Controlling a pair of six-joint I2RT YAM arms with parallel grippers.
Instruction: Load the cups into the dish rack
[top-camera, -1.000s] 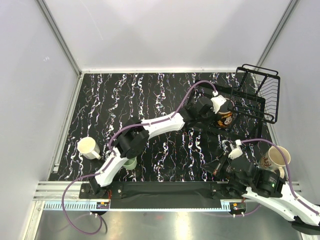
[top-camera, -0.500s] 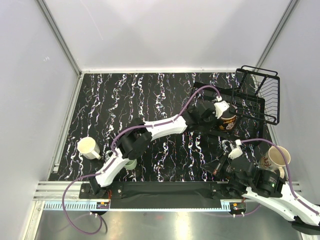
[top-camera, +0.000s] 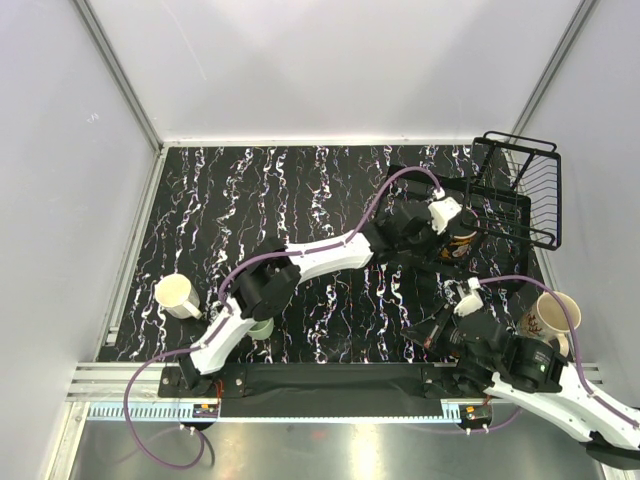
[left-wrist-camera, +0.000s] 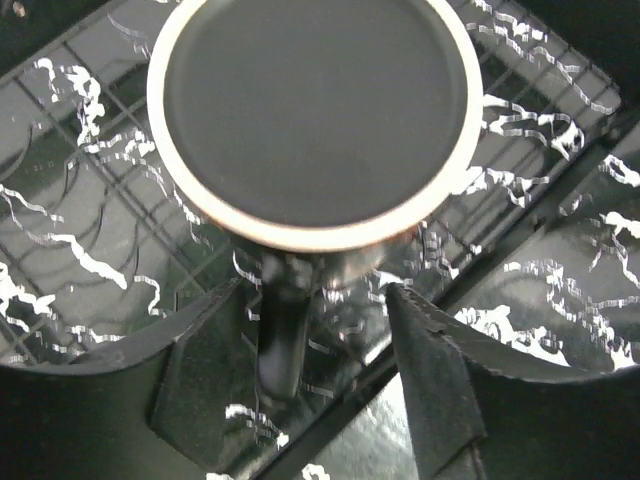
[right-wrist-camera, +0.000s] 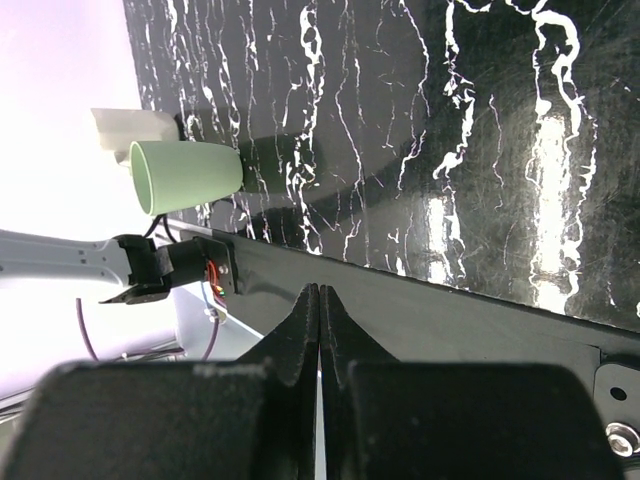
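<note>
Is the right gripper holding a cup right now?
No, the right wrist view shows the right gripper with its fingers pressed together and nothing between them, and the mint-green cup is well away from it.

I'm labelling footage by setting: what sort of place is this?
Probably a robot test cell in a lab, not a kitchen: plain white walls in metal framing enclose a black marbled tabletop, two arms are bolted at its near edge, and a dish rack and mugs look staged.

Mint-green cup (top-camera: 262, 329) mostly hidden under left arm (top-camera: 300, 262); black mug (left-wrist-camera: 315, 110) handle blurred, rim cropped.
</note>
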